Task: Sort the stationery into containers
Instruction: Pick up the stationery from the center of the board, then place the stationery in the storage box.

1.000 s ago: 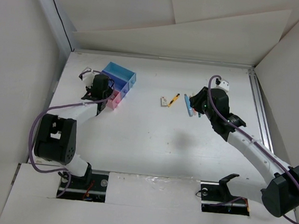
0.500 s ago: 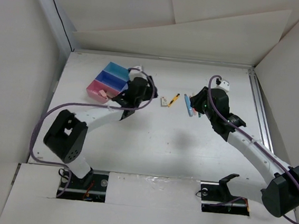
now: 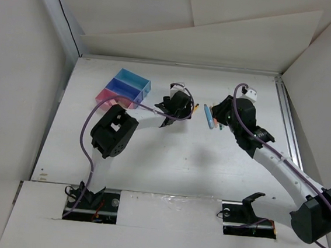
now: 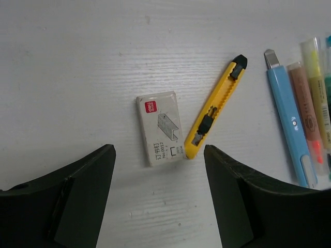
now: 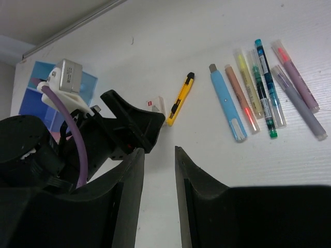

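Just changed: the left arm has swung away from the containers and crossed the counter to the loose stationery. A second ago it was over the pink bin.
Left jaws: they have spread wide over the last second and hold nothing. They hang above the staple box, one finger to each side and clear of it.
Meaning for the task: one drop-off looks finished, and the next pick is being lined up, most likely the staple box.
Staple box: it lies flat on the counter. Its lower corner touches or nearly touches the end of the yellow cutter, which lies slanted just to its right.
Cutter and pens: the light-blue cutter and the markers lie side by side beyond the yellow cutter, all on the counter. A pinkish marker lies near the far end of the row.
Right jaws: they are partly open with a narrow gap and nothing between them, hovering near the pens as they were a second ago.
Containers: three joined bins sit at the far left of the counter: the light-blue bin, the blue-violet bin and the pink bin. The row now lies at a different angle, with its pink end further left.
Contents: they are too small to make out from overhead. Half a second ago a pale item showed in the pink bin.
Remaining: most of the stationery is still outside the bins.
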Available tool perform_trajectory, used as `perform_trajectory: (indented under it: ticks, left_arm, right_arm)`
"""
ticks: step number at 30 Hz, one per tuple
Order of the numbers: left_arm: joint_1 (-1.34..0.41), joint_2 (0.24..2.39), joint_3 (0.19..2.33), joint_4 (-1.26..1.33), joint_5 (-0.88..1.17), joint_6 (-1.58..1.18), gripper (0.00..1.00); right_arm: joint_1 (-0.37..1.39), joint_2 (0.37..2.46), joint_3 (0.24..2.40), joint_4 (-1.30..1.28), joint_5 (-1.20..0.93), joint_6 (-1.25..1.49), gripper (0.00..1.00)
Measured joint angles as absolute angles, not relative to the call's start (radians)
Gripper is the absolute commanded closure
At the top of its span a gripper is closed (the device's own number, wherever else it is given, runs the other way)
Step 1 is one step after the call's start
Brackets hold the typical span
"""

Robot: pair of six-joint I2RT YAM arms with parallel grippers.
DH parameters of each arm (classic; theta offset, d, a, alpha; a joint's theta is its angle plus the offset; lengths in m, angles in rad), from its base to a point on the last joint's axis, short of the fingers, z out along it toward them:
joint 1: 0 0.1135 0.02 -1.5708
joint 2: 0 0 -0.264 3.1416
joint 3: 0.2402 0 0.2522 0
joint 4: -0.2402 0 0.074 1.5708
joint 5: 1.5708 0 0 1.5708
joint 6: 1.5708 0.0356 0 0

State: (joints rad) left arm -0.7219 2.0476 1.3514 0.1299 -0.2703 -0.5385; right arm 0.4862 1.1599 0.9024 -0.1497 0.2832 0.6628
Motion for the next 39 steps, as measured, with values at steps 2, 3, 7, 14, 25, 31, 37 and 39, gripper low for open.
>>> perform_trajectory:
  ticks: [2,3,7,14,25,31,37,39]
  left_arm:
    - [-0.722,2.063,1.372,0.125,-0.291,-0.538,0.37]
    - [-0.722,2.070,1.384,0.123,-0.299,-0.538,0.39]
    - [-0.720,2.106,1.425,0.121,-0.324,-0.538,0.45]
    - [-0.720,2.168,1.479,0.110,-0.347,-0.533,0.60]
    - [-0.720,2.092,1.382,0.116,-0.398,-0.536,0.87]
    - [-0.655,1.785,1.184,0.133,-0.394,-0.560,0.87]
    - [-0.456,1.488,1.019,0.193,-0.431,-0.624,0.87]
    - [-0.395,1.430,0.950,0.203,-0.439,-0.649,0.87]
  right_arm:
    - [0.486,1.158,0.902,-0.149,0.284,0.663,0.64]
    - [0.486,1.158,0.902,-0.149,0.284,0.663,0.64]
    - [0.486,1.158,0.902,-0.149,0.284,0.663,0.64]
    - [0.486,1.158,0.902,-0.149,0.284,0.663,0.64]
    - [0.486,1.158,0.902,-0.150,0.284,0.663,0.64]
    - [0.486,1.158,0.902,-0.150,0.283,0.663,0.64]
    - [0.486,1.158,0.902,-0.150,0.279,0.663,0.64]
    - [0.486,1.158,0.902,-0.150,0.276,0.663,0.64]
